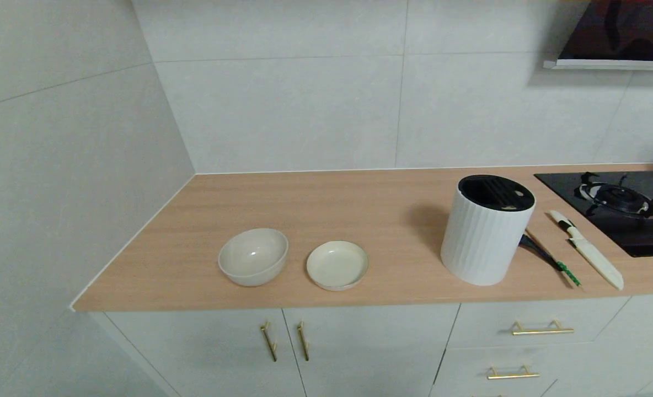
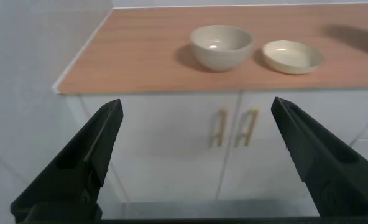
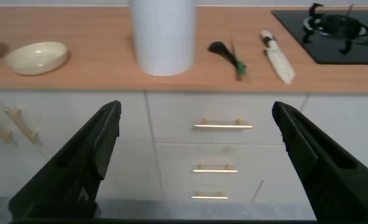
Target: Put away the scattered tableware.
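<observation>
Left gripper (image 2: 196, 106): fingers wide apart, holding nothing, low in front of the white cabinet doors with brass handles (image 1: 359, 353), left of the holder. Right gripper (image 3: 196, 107): fingers also spread, nothing held, low before the drawers below the holder.

On the light wooden countertop (image 1: 359, 204), the landmark is a white ribbed cylindrical utensil holder with a black slotted top (image 1: 486, 237), upright.

- Shallow cream round dish (image 1: 337, 264): left of the holder, well apart from it, near the front edge.
- Deep cream round bowl (image 1: 253, 256): further left, just beside the dish, not touching it.
- Black spoon with separate wooden chopsticks with green-patterned ends (image 1: 550, 259): lying flat just right of the holder, its head at the holder's base.
- White-bladed knife with a white and black handle (image 1: 587, 249): lying flat right of the spoon, apart from it.
- Black glass gas hob (image 1: 613, 215): right of and behind the holder, past the knife.
</observation>
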Controlling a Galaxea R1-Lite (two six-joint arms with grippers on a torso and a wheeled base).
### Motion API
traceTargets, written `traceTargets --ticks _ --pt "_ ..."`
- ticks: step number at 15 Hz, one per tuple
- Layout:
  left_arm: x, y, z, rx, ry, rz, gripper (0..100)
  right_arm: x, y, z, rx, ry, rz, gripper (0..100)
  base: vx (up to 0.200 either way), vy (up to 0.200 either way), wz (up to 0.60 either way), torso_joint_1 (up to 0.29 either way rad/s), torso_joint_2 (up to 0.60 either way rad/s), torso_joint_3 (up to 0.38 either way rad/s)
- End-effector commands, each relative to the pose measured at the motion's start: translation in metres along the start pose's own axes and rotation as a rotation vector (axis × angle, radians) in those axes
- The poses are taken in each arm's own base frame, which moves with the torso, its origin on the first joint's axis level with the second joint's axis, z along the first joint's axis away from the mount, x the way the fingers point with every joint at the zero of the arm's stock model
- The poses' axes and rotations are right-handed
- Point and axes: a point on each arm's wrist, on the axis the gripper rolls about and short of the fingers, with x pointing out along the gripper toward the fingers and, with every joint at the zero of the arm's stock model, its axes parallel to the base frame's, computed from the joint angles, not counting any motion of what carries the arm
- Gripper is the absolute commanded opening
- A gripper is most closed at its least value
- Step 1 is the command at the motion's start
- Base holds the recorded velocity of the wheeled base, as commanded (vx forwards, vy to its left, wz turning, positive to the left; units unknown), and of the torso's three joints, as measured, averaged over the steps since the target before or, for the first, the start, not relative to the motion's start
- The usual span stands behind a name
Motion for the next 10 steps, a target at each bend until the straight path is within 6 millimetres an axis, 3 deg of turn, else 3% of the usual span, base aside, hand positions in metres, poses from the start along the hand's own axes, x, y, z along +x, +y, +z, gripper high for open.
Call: traceTargets --ticks 1,9,10 --pt "0.0000 0.0000 0.0000 0.000 0.000 0.000 100 0.0000 0.0000 0.0000 0.000 0.000 0.002 100 0.000 0.200 0.00 0.007 0.00 0.002" --pt "0.0000 0.0000 0.0000 0.000 0.000 0.000 100 0.0000 0.0000 0.0000 0.000 0.000 0.000 100 0.000 0.200 0.00 0.003 0.00 0.002" --pt "0.0000 0.0000 0.0000 0.000 0.000 0.000 100 0.0000 0.0000 0.0000 0.000 0.000 0.000 100 0.000 0.000 0.00 0.000 0.00 0.000"
